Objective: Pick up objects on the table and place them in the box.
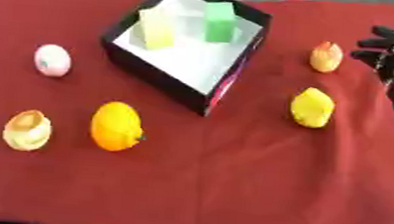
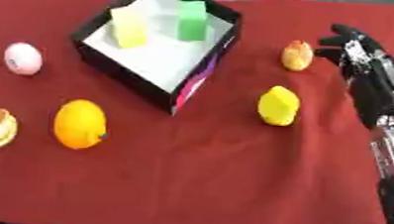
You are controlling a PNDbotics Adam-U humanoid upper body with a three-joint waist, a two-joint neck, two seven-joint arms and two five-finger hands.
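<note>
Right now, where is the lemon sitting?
The lemon lies on the red cloth at the right, just right of the box's near corner, nearer than the small orange fruit, near the right hand.

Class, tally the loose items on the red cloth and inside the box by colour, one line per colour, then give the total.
Yellow: 2, lemon-like fruit, yellow block
Orange: 2, orange fruit, small orange fruit
Green: 1, green block
Pink-white: 1, ball
Tan: 1, pastry-like piece
Total: 7
</note>
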